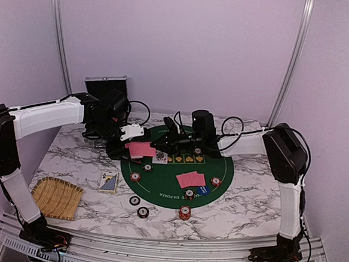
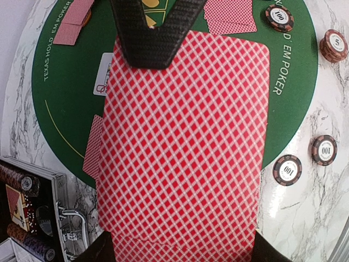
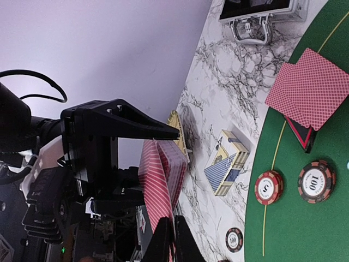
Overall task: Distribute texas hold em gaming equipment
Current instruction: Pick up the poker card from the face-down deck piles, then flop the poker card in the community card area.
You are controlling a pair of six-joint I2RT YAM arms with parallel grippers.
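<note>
My left gripper (image 1: 138,147) is shut on a deck of red-backed cards (image 2: 185,147), held above the left rim of the green poker mat (image 1: 176,198). My right gripper (image 3: 174,240) meets it from the right, shut on the edge of the top card (image 3: 155,185); its black fingers (image 2: 155,38) lie over the deck's far end. Two face-down cards (image 1: 191,180) lie on the mat beside the blue dealer button (image 1: 203,190). Another pair of cards (image 3: 311,87) lies on the mat. Chips (image 1: 135,177) (image 1: 216,182) (image 1: 184,212) sit around the mat's edge.
A blue card box (image 1: 108,182) lies on the marble left of the mat, with a woven straw tray (image 1: 56,197) at the front left. The open silver case (image 1: 107,87) stands at the back left. Two dark chips (image 1: 134,200) (image 1: 142,212) rest on the marble.
</note>
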